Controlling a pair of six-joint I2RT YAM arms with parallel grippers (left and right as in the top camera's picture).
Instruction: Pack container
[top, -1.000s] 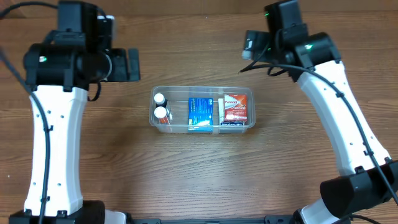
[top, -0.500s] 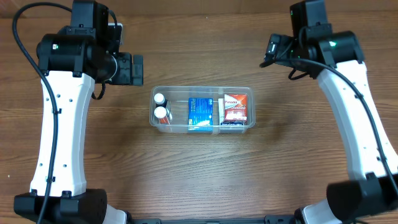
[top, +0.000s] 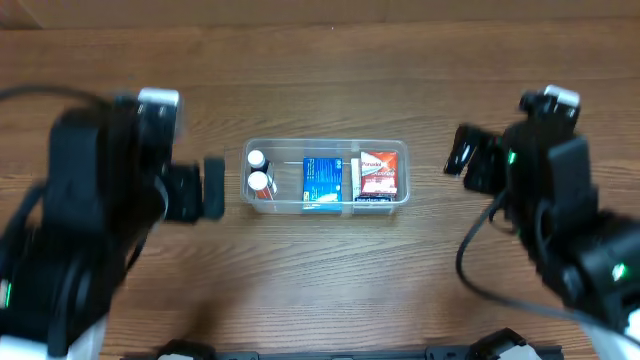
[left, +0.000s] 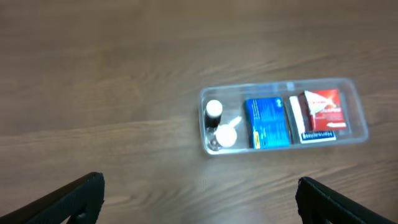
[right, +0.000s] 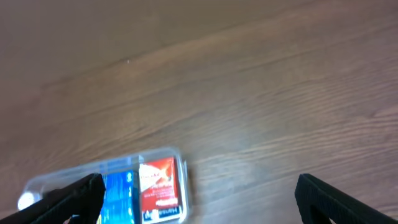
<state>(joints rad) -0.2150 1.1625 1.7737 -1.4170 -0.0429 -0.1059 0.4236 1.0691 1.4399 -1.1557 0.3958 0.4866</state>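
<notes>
The clear plastic container (top: 400, 148) sits in the middle of the wooden table. It holds two small white-capped bottles (top: 258, 172) at its left end, a blue box (top: 321, 183) in the middle and a red and white box (top: 378, 174) at the right. My left gripper (top: 212, 187) is open and empty, left of the container. My right gripper (top: 462, 152) is open and empty, right of it. The container also shows in the left wrist view (left: 357, 127) and the right wrist view (right: 181, 163).
Bare wooden table (top: 330, 280) surrounds the container on every side. Both arms appear blurred in the overhead view.
Both arms have swung up and toward the front of the table. The left gripper now sits beside the container's left end, the right gripper beside its right end. The container has not moved.
</notes>
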